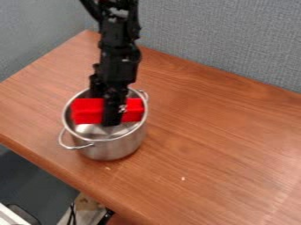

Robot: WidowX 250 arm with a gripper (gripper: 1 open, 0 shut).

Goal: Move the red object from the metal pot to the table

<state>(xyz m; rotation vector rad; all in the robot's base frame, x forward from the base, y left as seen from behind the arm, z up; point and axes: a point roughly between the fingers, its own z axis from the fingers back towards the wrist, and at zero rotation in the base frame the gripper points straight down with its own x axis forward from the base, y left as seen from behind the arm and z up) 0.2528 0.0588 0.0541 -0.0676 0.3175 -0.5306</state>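
Clearly downward-pointing end effector (114,119) around red object (88,111).

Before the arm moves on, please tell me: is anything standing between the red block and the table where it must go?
Yes, the wall of the steel pot: the red block is in the gripper, at the pot's mouth. Beyond the rim, nothing visible blocks the tabletop to the right.

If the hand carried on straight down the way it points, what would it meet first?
Probably the bottom of the pot, with the red block it holds; depth inside is hard to judge.
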